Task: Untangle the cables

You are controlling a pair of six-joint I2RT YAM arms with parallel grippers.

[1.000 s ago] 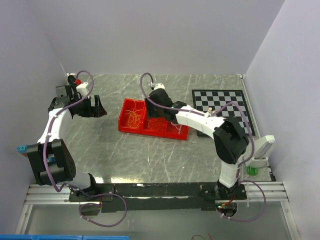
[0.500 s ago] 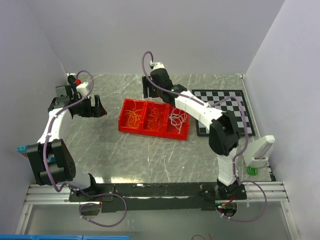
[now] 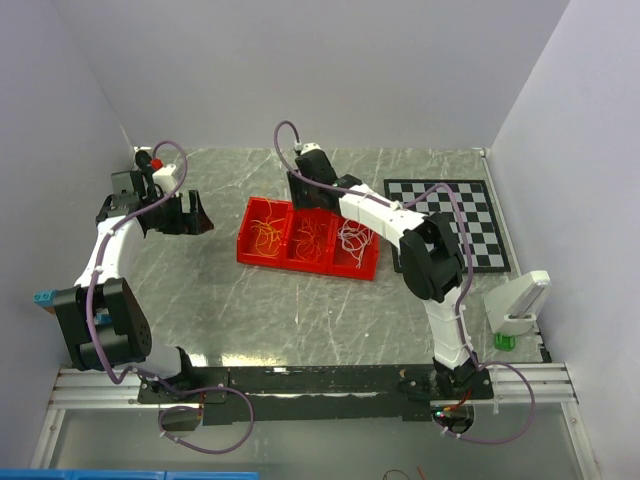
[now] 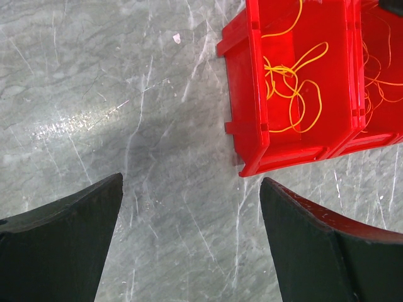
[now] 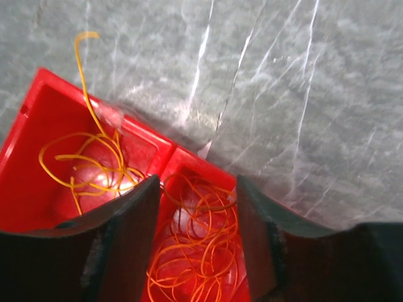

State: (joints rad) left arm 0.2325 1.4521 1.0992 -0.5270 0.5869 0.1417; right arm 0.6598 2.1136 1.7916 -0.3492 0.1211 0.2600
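Note:
A red tray [image 3: 247, 248] with three compartments sits mid-table. Yellow cables [image 3: 266, 230] lie in its left compartment, orange cables [image 3: 314, 237] in the middle one, white cables [image 3: 355, 238] in the right one. My right gripper [image 3: 300, 190] is open and empty, just above the tray's far rim; in the right wrist view its jaws [image 5: 196, 207] straddle the orange cables [image 5: 201, 251], with the yellow cables [image 5: 88, 160] to the left. My left gripper [image 3: 195, 215] is open and empty, left of the tray. The left wrist view shows the yellow cables [image 4: 293, 82] in the tray [image 4: 249, 82].
A black-and-white checkerboard [image 3: 445, 205] lies at the right rear of the marble table. A white stand with a green base [image 3: 512, 318] sits near the right front edge. White walls close in the left, back and right sides.
My right arm has swung back from over the tray's middle and right compartments to its far rim, uncovering the orange and white cables. The left arm has not moved.

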